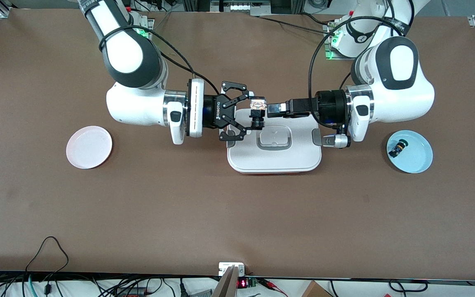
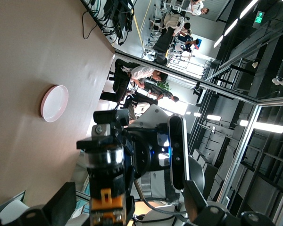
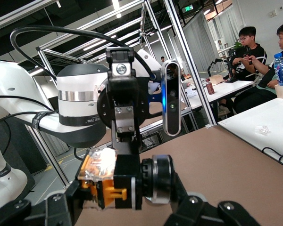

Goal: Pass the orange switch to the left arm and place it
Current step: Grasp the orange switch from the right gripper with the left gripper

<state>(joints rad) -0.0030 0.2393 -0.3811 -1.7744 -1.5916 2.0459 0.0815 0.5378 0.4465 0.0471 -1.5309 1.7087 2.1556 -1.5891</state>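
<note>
Holds the orange switch (image 1: 257, 112) up in the air over the white lidded box (image 1: 274, 159), above the part of the lid that is farther from the front camera, clear of the lid itself. Grips it with the right gripper (image 1: 250, 112), reaching in level from the right arm's end of the table, jaws closed on its two ends. In the right wrist view, shows the switch lying sideways between the two black fingers: orange part with a clear cover at one end, black ring at the other end. Faces it with the left gripper (image 1: 271, 108), reaching in level from the left arm's end of the table, also over the box, so that both grippers point at each other with the switch between them. Has the jaws of this left one wide open. In the left wrist view, one finger to each side of the switch, with a gap on both sides, so no grip from this arm. On the brown table (image 1: 237, 214), in the middle between the two arms, the box standing flat, with grey clips on its sides, a recessed grey-rimmed handle (image 1: 274, 139) in the top and a thin reddish line along the bottom edge nearest the front camera. Toward the right arm's end, well apart from the box, a pink plate (image 1: 89, 147). Toward the left arm's end, a light blue plate (image 1: 417, 159) and in it a small black-and-blue part with a green cap (image 1: 397, 148), lying near the rim.
</note>
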